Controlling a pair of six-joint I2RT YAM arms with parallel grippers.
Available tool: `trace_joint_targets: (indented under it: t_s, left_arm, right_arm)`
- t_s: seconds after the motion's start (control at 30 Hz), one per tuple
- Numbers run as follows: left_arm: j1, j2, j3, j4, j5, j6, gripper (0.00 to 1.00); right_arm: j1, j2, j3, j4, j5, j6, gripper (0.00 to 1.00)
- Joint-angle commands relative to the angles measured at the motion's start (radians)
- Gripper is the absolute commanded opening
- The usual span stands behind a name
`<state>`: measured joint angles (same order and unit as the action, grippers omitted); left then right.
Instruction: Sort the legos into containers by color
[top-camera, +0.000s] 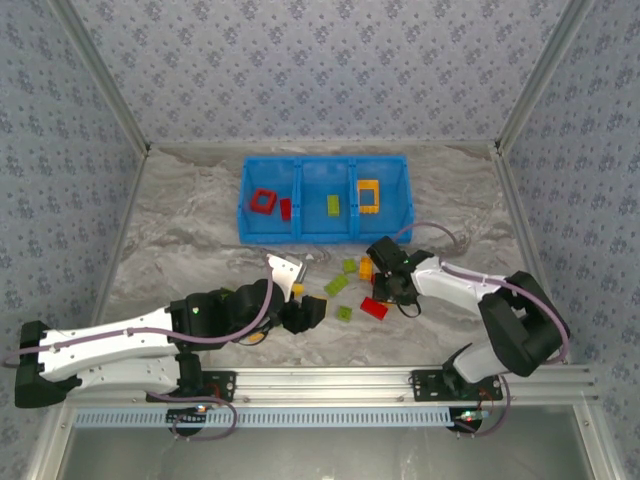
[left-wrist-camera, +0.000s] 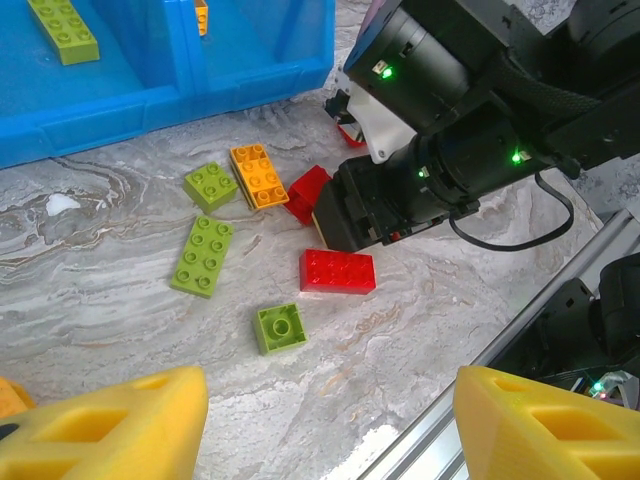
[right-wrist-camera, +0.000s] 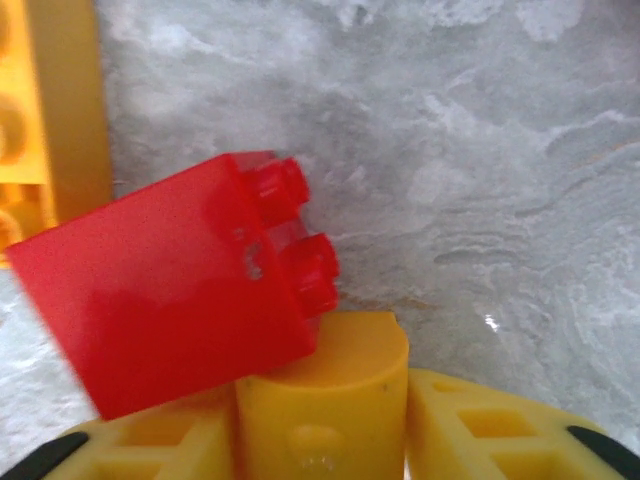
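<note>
A: A grey marbled table (top-camera: 180, 230) with patterned walls on three sides. Where do the containers sit?

B: The blue bin (top-camera: 325, 235) stands toward the far edge, about midway along it. Reds lie in its left compartment, a green in the middle one, an orange frame in the right one.

A: And the loose legos?

B: They are scattered between the bin and the near edge, right of centre: greens, an orange brick (left-wrist-camera: 258, 175) and a flat red brick (left-wrist-camera: 337, 270).

A: Why is the right gripper (top-camera: 388, 275) so low there?

B: It is at a rounded yellow-orange brick (right-wrist-camera: 180, 300), which sits between its fingers. I cannot tell whether the jaws clamp it. I'd judge it is bound for the right compartment.

A: The left gripper (left-wrist-camera: 330, 395)?

B: Its jaws are wide apart with nothing between them. It hovers near the pile, probably to leave the right arm room.
</note>
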<state>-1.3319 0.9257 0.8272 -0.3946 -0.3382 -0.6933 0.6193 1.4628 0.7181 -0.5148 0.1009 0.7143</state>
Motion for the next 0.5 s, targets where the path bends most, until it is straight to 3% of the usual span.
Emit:
trace_joint_targets:
  t_s: [0.0, 0.27, 0.37, 0.47]
  left_arm:
    - [-0.009, 0.003, 0.05, -0.009, -0.024, 0.011, 0.67]
    - [-0.009, 0.052, 0.134, 0.004, -0.019, 0.039, 0.67]
    - [-0.009, 0.102, 0.213, -0.023, -0.054, 0.054, 0.67]
    - [-0.001, 0.14, 0.274, -0.021, -0.091, 0.069, 0.7]
  right_arm:
    - [-0.002, 0.025, 0.006, 0.001, 0.034, -0.001, 0.38]
    - [0.057, -0.187, 0.071, -0.219, 0.203, 0.015, 0.28]
    - [0.044, -0.268, 0.144, -0.295, 0.233, -0.019, 0.28]
    - [0.0, -0.242, 0.26, -0.3, 0.215, -0.107, 0.28]
